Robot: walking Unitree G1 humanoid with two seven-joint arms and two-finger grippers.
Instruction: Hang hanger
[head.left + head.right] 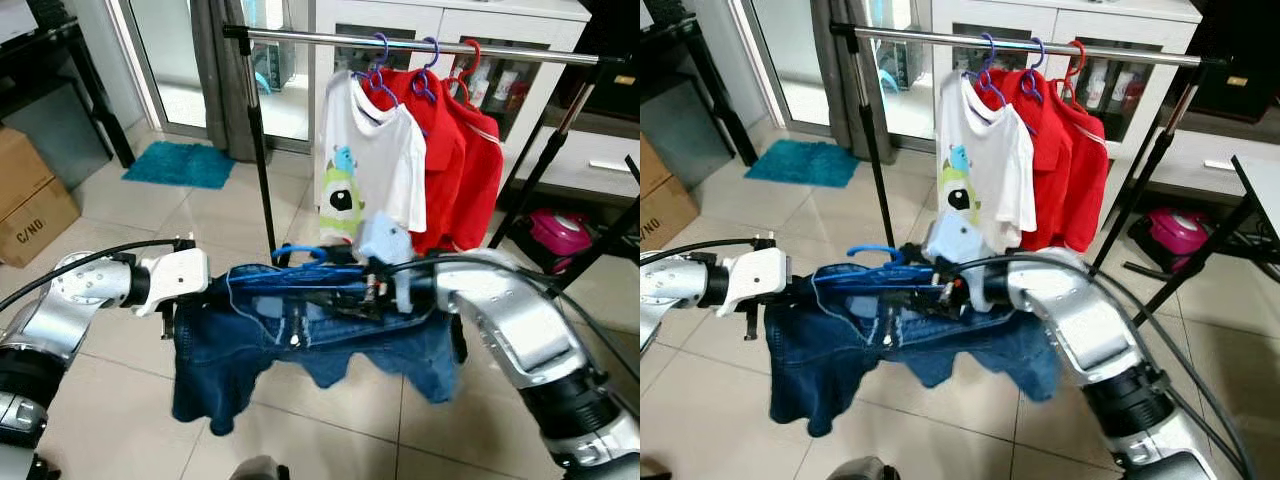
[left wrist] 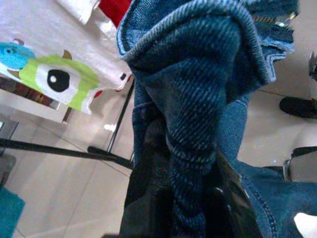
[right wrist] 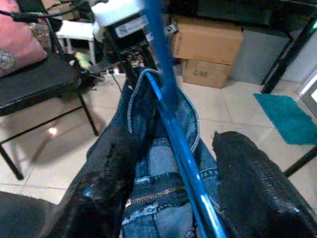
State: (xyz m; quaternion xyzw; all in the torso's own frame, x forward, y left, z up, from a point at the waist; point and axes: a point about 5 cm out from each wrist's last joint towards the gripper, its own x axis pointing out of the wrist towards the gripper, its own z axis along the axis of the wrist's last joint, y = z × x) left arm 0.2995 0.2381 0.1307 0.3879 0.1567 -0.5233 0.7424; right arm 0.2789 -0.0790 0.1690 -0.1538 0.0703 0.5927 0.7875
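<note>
Denim shorts (image 1: 300, 345) are hanging nearest the robot, draped over a blue hanger (image 1: 300, 262) and stretched between the two arms above the tiled floor (image 1: 130, 400). The left end effector (image 2: 173, 198) is clamping a bunched fold of the denim at the left end of the shorts, its black fingers (image 2: 143, 198) pressed against either side of the cloth. The right end effector (image 3: 168, 188) is sitting at the middle of the shorts with its fingers spread; the blue bar of the hanger is running between them, and whether they are actually pinching it cannot be told. The hanger's hook is curling up just above the waistband, well below the rail. Beyond the shorts, a metal clothes rack (image 1: 400, 42) is standing with a white T-shirt (image 1: 370, 165) printed with a green one-eyed cartoon figure and two red shirts (image 1: 465, 170) hanging from hangers on its rail. A teal mat (image 1: 180, 163) is lying on the floor further back, near a glass door, and cardboard boxes (image 1: 30, 195) are sitting off to the left.
</note>
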